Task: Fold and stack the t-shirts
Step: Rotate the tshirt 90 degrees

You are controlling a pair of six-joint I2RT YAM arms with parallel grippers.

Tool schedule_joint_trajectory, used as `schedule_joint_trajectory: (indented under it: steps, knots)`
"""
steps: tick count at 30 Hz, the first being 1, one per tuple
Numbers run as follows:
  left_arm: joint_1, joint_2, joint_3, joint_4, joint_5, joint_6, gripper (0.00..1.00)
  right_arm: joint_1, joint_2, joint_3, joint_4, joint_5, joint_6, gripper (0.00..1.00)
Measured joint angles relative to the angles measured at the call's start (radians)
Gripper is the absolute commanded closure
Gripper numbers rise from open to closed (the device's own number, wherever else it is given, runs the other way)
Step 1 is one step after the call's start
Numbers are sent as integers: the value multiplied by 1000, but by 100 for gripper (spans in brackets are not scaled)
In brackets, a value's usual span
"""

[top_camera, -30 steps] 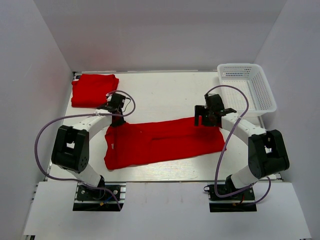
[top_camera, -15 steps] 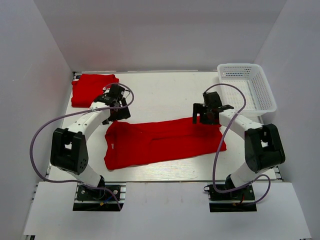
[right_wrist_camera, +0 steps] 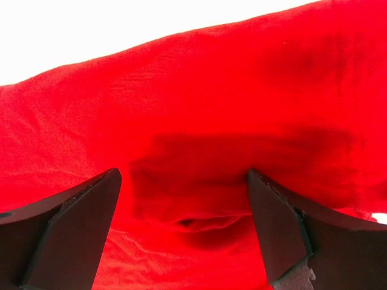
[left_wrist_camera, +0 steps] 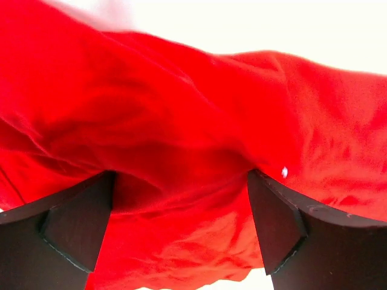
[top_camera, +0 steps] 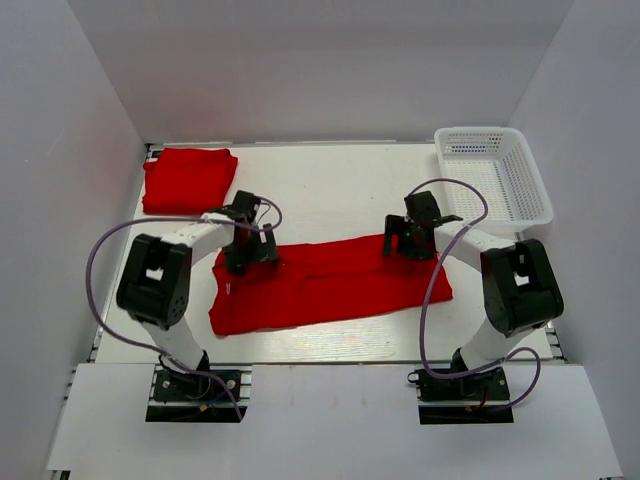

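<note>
Two claws are at work, and both stand open. The left claw (top_camera: pixel 248 248) holds its two dark, wedge-shaped fingers (left_wrist_camera: pixel 66 229) wide apart over rumpled red cloth, with nothing clamped between them. The right claw (top_camera: pixel 408 240) is spread just as wide over smoother red cloth that shows a fine weave. Whether any fingertip presses the fabric cannot be told.

There are two t-shirts, both plain bright red and soft. The long t-shirt (top_camera: pixel 330 285) lies under both claws in the middle of the bench (top_camera: pixel 340 185). It is laid out as a long band running left to right, creased along its length. The left claw is over its far left end and the right claw over its far right end. A small white speck (left_wrist_camera: pixel 284 173) shows on the cloth by the left claw. The folded t-shirt (top_camera: pixel 188 180) is a neat, roughly square packet at the far left corner of the bench, well apart from the first.

The bench is flat, white and smooth. One basket (top_camera: pixel 478 131) of white plastic mesh, rectangular with flared walls, sits at the far right corner. Two purple cables (top_camera: pixel 110 250) loop beside the two white-and-black arms.
</note>
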Motion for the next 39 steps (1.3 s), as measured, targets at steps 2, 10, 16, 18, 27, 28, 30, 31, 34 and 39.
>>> schedule_joint_trajectory:
  steps: [2, 10, 16, 18, 27, 28, 30, 31, 34, 39]
  knots:
    - [8, 83, 103, -69, -11, -17, 1, -1, -5, -11, 15, -2, 15, 10]
    - [11, 570, 824, -280, -14, -5, 1, -8, -172, -245, 243, -151, 77, 10]
    - [10, 966, 1440, -47, 156, 13, 1, 116, -258, -375, 352, -361, 79, 10]
    - [10, 1005, 1457, 92, 219, -11, 1, 177, -258, -383, 360, -423, 76, 10]
    - [-5, 1115, 1487, 450, 332, -136, 1, 430, -162, -331, 349, -690, -64, 10]
    - [-8, 1121, 1487, 471, 334, -148, 1, 459, -134, -308, 348, -718, -89, 10]
    - [-14, 1133, 1487, 513, 343, -167, 1, 489, -106, -283, 349, -741, -113, 10]
    - [-18, 1138, 1487, 528, 345, -173, 1, 502, -96, -273, 348, -751, -126, 10]
    - [-26, 1144, 1481, 565, 346, -181, 1, 533, -92, -254, 324, -745, -148, 10]
    - [-30, 1141, 1471, 579, 341, -166, 1, 554, -114, -226, 252, -665, -159, 10]
